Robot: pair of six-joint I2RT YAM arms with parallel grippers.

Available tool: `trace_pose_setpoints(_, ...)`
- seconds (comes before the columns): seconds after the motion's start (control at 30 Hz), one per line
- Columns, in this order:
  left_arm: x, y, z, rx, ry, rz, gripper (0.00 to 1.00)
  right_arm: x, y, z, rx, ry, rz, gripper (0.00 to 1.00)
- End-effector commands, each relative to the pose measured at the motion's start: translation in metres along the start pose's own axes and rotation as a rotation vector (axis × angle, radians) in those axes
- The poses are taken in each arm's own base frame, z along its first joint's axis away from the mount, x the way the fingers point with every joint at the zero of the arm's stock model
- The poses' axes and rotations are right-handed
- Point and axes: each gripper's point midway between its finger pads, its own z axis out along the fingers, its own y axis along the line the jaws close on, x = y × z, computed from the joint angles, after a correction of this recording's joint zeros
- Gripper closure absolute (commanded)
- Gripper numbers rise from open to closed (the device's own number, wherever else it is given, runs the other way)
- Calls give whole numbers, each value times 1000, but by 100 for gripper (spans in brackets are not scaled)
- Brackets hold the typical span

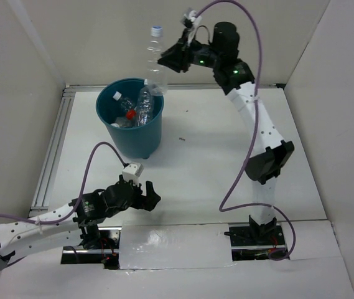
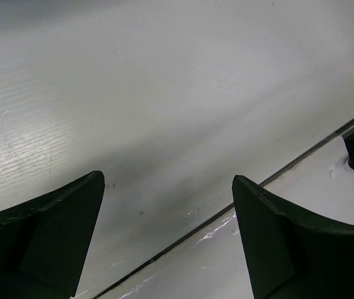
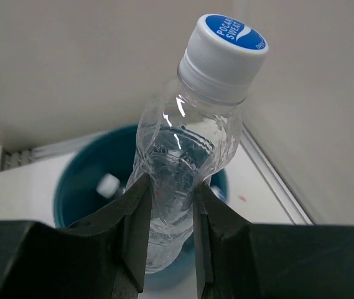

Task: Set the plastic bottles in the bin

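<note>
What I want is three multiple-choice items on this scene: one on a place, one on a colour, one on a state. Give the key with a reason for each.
1. Where is the bottle that the right gripper holds?
A. in the air above the bin
B. lying down inside it
C. standing by the arm bases

2. What colour is the top of its cap?
A. red
B. green
C. blue

3. How is the left gripper?
A. shut on a bottle
B. open and empty
C. shut on the bin's rim

Key: 1 A, the top view shows it raised over the bin's rim. 2 C, the right wrist view shows a blue top on a white cap. 3 B, its jaws stand apart with nothing between them.
</note>
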Motion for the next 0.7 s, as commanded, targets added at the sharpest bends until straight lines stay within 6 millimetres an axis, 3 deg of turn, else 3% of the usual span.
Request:
trace_pose_setpoints(0.0, -13, -8, -1, 21, -63, -66, 4, -30, 37, 41, -109, -129, -3, 93)
trace_pose_setpoints(0.17, -10, -9, -2, 20, -50, -68, 4, -1, 60, 85, -143, -114, 56, 86)
trace_pose_setpoints(0.2, -10, -9, -2, 20, -50, -68, 4, 4, 64, 89, -151, -104, 64, 68)
trace_pose_setpoints(0.23, -11, -7, -2, 14, -56, -68, 4, 20, 59, 94, -138, -75, 88, 56)
trace_pose_setpoints(0.3, -11, -7, -2, 14, -56, -68, 3, 34, 59, 101, -131, -50, 109, 32)
trace_pose_setpoints(0.33, -14, -10, -3, 19, -62, -71, 3, 34, 57, 102, -119, -51, 110, 12)
trace_pose_setpoints(0.37, -12, -8, -1, 10, -53, -57, 2, 34, 55, 102, -110, -52, 110, 6)
trace_pose_setpoints(0.4, -16, -11, -2, 17, -60, -61, 2, 32, 50, 98, -99, -53, 109, 0)
trace_pose_setpoints(0.47, -19, -13, -1, 21, -65, -49, 0, 13, 42, 83, -75, -68, 87, 0)
trace_pose_setpoints(0.57, -33, -24, 1, 43, -94, -12, 0, 3, 10, 55, 40, -50, 57, 0)
trace_pose_setpoints(0.6, -41, -31, 2, 54, -109, 6, 0, 12, -16, 34, 147, 6, 56, 0)
trace_pose_setpoints(0.63, -39, -29, 4, 46, -101, 27, 0, 21, -20, 27, 190, 45, 60, 0)
trace_pose_setpoints(0.67, -51, -38, 3, 65, -127, 30, 0, 32, -45, 4, 277, 88, 72, 0)
